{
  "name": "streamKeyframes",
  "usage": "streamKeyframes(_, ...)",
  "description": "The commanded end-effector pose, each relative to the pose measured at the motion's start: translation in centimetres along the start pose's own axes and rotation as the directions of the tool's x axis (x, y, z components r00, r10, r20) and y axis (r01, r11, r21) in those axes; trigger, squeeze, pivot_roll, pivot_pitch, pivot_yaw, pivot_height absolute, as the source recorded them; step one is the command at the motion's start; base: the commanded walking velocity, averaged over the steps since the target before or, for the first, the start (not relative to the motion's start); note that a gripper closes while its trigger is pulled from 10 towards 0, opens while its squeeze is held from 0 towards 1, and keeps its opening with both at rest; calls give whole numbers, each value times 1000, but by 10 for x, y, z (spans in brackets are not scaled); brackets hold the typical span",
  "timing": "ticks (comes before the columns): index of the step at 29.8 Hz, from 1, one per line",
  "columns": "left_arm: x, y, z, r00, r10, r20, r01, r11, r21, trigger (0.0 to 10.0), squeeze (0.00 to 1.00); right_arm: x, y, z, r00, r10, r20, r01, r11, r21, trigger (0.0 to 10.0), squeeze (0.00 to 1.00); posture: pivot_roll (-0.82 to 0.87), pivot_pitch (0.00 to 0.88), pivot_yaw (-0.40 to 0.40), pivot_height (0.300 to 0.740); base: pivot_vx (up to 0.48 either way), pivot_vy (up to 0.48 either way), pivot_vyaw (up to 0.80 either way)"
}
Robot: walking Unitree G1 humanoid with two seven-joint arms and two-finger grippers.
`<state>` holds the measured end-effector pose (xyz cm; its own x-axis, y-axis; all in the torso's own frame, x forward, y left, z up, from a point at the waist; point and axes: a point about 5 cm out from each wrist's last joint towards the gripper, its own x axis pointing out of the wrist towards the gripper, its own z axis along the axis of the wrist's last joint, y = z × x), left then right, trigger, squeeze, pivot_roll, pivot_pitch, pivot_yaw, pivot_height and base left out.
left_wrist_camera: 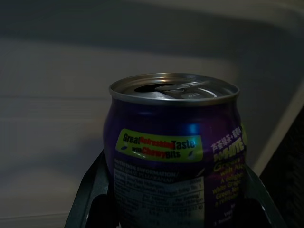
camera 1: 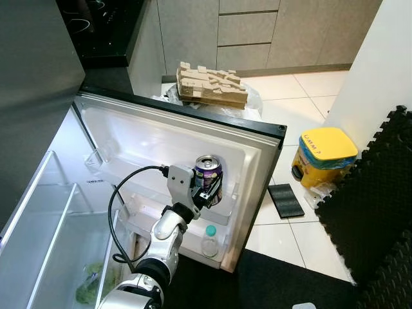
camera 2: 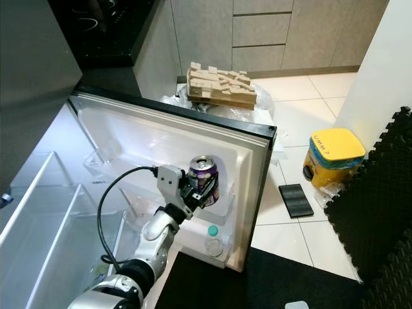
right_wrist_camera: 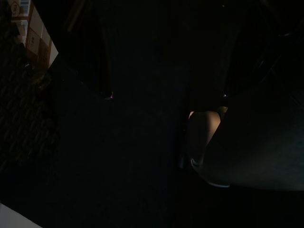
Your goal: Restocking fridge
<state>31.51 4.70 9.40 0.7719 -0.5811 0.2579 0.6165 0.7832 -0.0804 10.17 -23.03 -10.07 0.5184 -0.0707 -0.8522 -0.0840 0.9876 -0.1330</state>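
Left tool [camera 1: 209, 191]: closed around purple can [camera 1: 208, 172], low on its sides, at fridge door shelf [camera 1: 215, 212]. Can: rigid, smooth, likely slippery, dentable; grip mid-body.

Silver left arm with a black two-fingered claw.

The left arm [camera 1: 168, 235] is built of rounded silver segments joined by black rings, and widens away from the claw. Just behind the left gripper [camera 1: 209, 190] sits a boxy light-grey wrist housing [camera 1: 181, 182] with a flat face. A black cable [camera 1: 122, 193] plugs into the housing's far side from the claw and loops in a wide arc back along the arm. In the left wrist view the fingers [left_wrist_camera: 90, 190] are matte black with angled, flat-sided edges.
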Motion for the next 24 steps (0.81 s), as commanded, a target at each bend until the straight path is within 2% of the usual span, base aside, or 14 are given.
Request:
streamKeyframes(1,28,-29,13,994,-90,61,92,996,-24,10000,0,-1,4,-4,1000,13,-7,-13,1000,3,10000,0,-74,150,78,740,0,0,0)
streamKeyframes(3,28,-30,12,994,-95,59,96,995,-26,10000,0,-1,4,-5,1000,13,-7,-13,1000,3,10000,0,-74,150,78,740,0,0,0)
streamKeyframes(4,28,-31,12,994,-97,58,99,995,-28,10000,125,-2,4,-5,1000,13,-8,-13,1000,4,10000,0,-74,150,78,740,0,0,0)
streamKeyframes(5,28,-32,11,993,-101,56,102,994,-30,10000,325,-2,4,-5,1000,13,-8,-13,1000,4,10000,0,-74,150,78,740,0,0,0)
streamKeyframes(6,28,-33,11,993,-104,55,106,994,-32,10000,878,-2,4,-6,1000,12,-9,-12,1000,5,10000,0,-72,149,82,740,0,0,0)
streamKeyframes(8,28,-34,11,993,-105,55,107,994,-32,10000,882,-2,4,-6,1000,12,-9,-12,1000,5,10000,0,-73,148,81,740,0,0,0)
streamKeyframes(10,28,-35,11,993,-105,59,107,994,-34,10000,851,-2,4,-6,1000,12,-8,-12,1000,6,10000,0,-73,150,83,740,0,0,0)
streamKeyframes(11,28,-35,11,992,-106,63,108,994,-35,10000,753,-2,4,-5,1000,12,-8,-12,1000,7,10000,0,-73,147,83,740,0,0,0)
streamKeyframes(12,29,-36,12,992,-106,65,109,993,-36,10000,753,-2,4,-5,1000,11,-7,-11,1000,8,10000,0,-73,147,82,740,0,0,0)
streamKeyframes(13,29,-36,12,992,-107,69,110,993,-37,10000,388,-2,4,-5,1000,11,-7,-11,1000,8,10000,0,-73,145,83,740,0,0,0)
streamKeyframes(14,30,-36,13,992,-109,72,111,993,-38,10000,259,-1,4,-5,1000,11,-6,-11,1000,8,10000,0,-72,145,83,740,0,0,0)
streamKeyframes(15,30,-36,14,991,-109,74,112,993,-38,10000,224,-1,4,-5,1000,11,-6,-11,1000,8,10000,0,-72,145,83,740,0,0,0)
streamKeyframes(16,30,-36,14,991,-109,77,112,993,-38,10000,71,-1,4,-4,1000,11,-6,-11,1000,8,10000,0,-71,143,82,740,0,0,0)
streamKeyframes(24,30,-33,18,988,-115,99,119,992,-32,10000,0,-1,3,-3,1000,9,-7,-9,1000,8,10000,0,-67,135,84,740,0,0,0)
